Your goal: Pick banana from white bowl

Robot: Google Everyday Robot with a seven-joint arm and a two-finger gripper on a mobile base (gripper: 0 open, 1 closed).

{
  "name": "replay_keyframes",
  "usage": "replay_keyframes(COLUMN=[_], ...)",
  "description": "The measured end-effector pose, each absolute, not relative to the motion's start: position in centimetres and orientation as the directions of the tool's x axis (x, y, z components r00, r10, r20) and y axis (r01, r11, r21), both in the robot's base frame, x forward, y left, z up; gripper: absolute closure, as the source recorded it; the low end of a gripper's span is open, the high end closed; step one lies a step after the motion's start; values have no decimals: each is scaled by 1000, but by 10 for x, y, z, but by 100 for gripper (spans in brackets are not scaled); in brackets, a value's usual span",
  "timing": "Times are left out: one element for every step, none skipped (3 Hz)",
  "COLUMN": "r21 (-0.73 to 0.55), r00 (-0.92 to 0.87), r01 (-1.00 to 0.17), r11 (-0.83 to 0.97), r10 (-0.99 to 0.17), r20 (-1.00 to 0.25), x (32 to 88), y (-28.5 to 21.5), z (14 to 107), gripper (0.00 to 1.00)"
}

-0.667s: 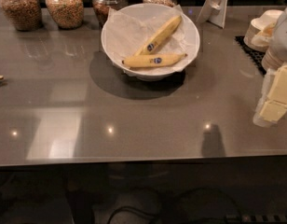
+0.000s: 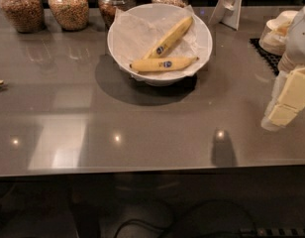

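The white bowl (image 2: 122,43), lined with crinkled white paper, stands at the back middle of the grey table. Two yellow bananas with blue stickers lie in it: one banana (image 2: 164,64) lies flat along the front, the other banana (image 2: 171,35) leans up toward the back right rim. My gripper (image 2: 285,103), cream and white, hangs at the right edge of the view above the table. It is well to the right of the bowl and nearer the front, and holds nothing that I can see.
Several glass jars (image 2: 68,6) of grains line the back edge left of and behind the bowl. A white stand (image 2: 230,6) is at the back right. A round cream container sits on a black mat (image 2: 264,51) at far right.
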State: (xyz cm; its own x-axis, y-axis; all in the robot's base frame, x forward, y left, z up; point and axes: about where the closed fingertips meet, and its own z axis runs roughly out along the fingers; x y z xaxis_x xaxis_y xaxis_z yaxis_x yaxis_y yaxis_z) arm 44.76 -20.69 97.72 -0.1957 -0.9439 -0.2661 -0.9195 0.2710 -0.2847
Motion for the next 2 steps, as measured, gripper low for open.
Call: replay_keyframes(r21=[-347,-403], r00=[-156,-94], r01=[-888,-853], r11=[303,330], r10=[-907,-859], r20=[-391,-504], x=[469,503], y=[-190,-169], z=[981,989], gripper=[0,0])
